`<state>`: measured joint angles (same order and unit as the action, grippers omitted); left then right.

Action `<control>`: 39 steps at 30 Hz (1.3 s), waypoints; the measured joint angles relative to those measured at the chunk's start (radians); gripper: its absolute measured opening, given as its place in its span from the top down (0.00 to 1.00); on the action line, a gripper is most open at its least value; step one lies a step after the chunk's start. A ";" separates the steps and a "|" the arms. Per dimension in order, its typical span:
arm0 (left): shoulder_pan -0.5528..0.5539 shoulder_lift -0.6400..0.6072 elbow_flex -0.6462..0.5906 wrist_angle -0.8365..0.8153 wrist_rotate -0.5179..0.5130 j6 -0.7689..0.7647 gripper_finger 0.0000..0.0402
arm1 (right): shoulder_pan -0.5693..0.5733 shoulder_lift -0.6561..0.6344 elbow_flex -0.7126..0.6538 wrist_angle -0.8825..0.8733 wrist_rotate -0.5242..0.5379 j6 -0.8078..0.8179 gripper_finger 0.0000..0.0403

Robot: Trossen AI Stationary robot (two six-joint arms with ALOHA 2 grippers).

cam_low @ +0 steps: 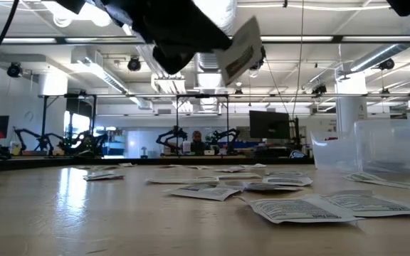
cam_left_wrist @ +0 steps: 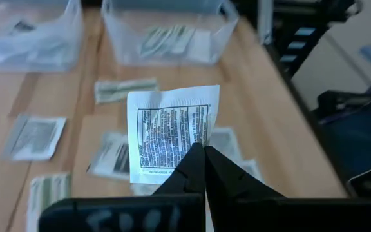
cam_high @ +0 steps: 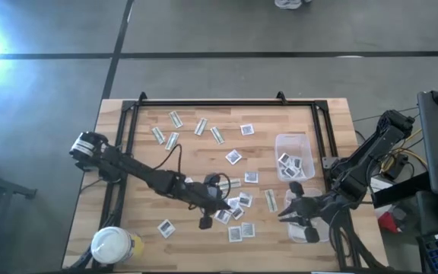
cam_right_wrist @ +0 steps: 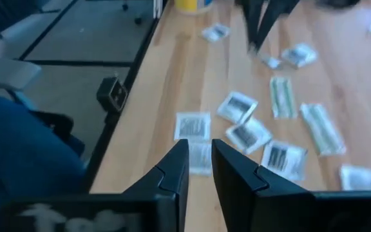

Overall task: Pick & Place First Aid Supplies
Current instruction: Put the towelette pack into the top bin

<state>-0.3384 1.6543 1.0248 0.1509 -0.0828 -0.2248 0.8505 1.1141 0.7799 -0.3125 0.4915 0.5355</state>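
A square white packet (cam_left_wrist: 172,138) hangs above the bench (cam_high: 204,164), pinched in the closed jaws of the left gripper (cam_high: 206,221), carry step under way. Next: hand it over to the right gripper. The right gripper (cam_high: 289,213), jaws slightly parted and empty, moves at four o'clock to meet the left.

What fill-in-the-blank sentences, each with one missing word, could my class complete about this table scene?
1. The left gripper is shut on a square white ____ with dark print.
2. The right gripper holds ____.
3. The round jar has a ____ lid.
4. The clear tub stands on the ____ arm's side of the table.

Missing words: packet; nothing; white; right
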 joint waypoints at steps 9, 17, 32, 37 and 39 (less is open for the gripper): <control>-0.005 0.012 0.000 0.170 0.082 0.037 1.00 | -0.004 0.000 -0.001 0.145 0.061 -0.285 0.74; -0.005 0.090 0.000 0.352 0.130 0.061 1.00 | -0.032 0.003 -0.001 0.249 0.061 -0.482 0.67; 0.017 0.198 0.062 0.479 0.148 0.117 1.00 | -0.100 0.132 0.000 0.347 0.052 -0.607 0.65; 0.023 0.198 0.064 0.477 0.153 0.115 1.00 | -0.136 0.162 0.000 0.350 0.015 -0.582 0.65; 0.025 0.198 0.064 0.477 0.153 0.115 1.00 | -0.156 0.175 0.000 0.356 -0.029 -0.575 0.65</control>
<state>-0.3135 1.8519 1.0885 0.6278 0.0704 -0.1097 0.6944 1.2896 0.7795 0.0434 0.4626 -0.0399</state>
